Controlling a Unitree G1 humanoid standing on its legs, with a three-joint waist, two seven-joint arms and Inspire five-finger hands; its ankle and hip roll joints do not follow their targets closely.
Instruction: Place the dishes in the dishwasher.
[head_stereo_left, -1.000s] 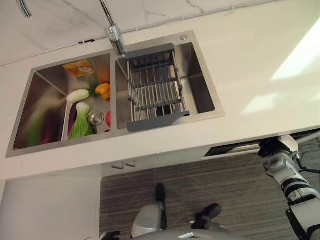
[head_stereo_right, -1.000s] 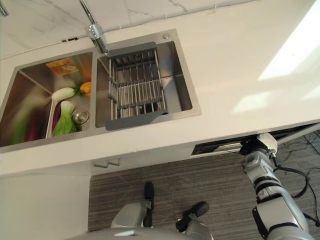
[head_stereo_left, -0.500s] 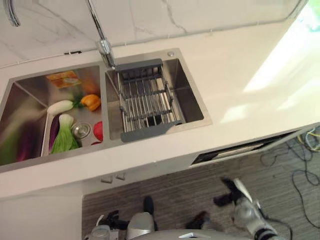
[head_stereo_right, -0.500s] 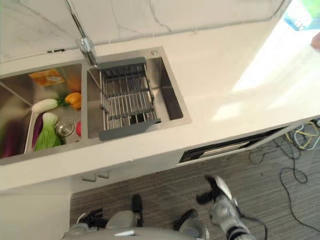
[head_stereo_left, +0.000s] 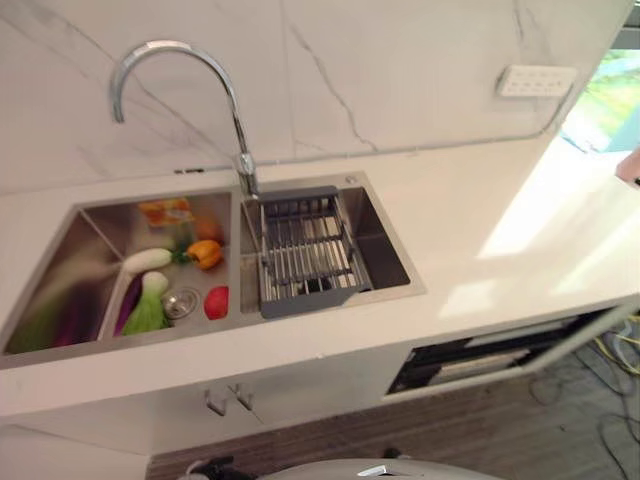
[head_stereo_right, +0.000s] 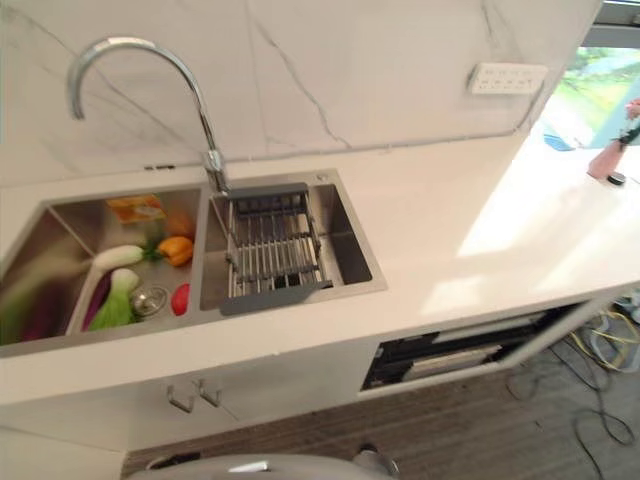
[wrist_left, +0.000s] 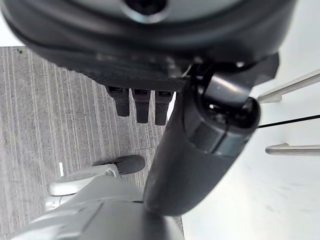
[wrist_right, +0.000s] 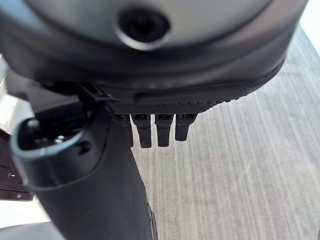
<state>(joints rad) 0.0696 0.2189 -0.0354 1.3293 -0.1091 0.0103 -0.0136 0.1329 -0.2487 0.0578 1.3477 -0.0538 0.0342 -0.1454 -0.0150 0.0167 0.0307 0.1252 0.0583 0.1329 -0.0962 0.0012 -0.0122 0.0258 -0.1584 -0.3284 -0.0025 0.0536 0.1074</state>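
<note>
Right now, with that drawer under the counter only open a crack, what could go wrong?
The dishwasher drawer below the counter is barely ajar, so loading could jam until it is pulled out further. Both hands hang low over the floor, the left hand and right hand holding nothing; they must reach far up. The sink holds vegetables, and the drying rack looks bare: I see no dishes, so the wrong thing might get grabbed.

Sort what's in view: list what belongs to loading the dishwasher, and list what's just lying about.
Belongs to the job:
- dishwasher, under the counter, open a crack
- left hand, fingers straight, holding nothing
- right hand, fingers straight, holding nothing
No dishes are visible.

Just lying about:
- drying rack across the right basin
- vegetables in the left basin
- faucet
- wall outlet
</note>
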